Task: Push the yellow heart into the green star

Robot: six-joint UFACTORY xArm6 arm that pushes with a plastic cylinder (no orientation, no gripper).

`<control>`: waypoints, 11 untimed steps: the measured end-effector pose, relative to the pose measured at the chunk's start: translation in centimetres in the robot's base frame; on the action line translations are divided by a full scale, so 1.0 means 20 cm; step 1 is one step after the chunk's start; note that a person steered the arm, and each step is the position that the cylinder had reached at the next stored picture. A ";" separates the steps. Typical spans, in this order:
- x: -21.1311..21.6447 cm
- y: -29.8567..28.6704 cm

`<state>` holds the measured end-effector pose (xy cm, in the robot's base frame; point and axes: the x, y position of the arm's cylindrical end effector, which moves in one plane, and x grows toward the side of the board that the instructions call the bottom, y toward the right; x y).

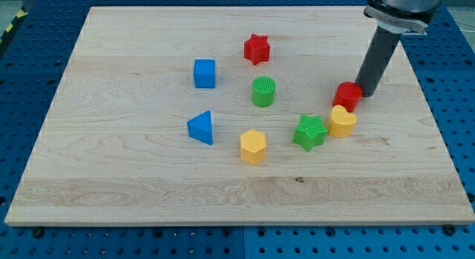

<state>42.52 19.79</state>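
The yellow heart lies on the wooden board at the view's right of centre. The green star sits just to its left and slightly lower, almost touching it. A red round block stands right above the heart, touching it. My tip is at the red block's right side, against it, and up and to the right of the heart. The dark rod rises from there toward the view's top right.
A green cylinder, a red star, a blue cube, a blue triangle and a yellow hexagon lie to the left. The board's right edge is near the rod.
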 end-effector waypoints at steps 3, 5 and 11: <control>0.22 0.00; 0.26 -0.09; 0.57 -0.27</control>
<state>53.95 14.45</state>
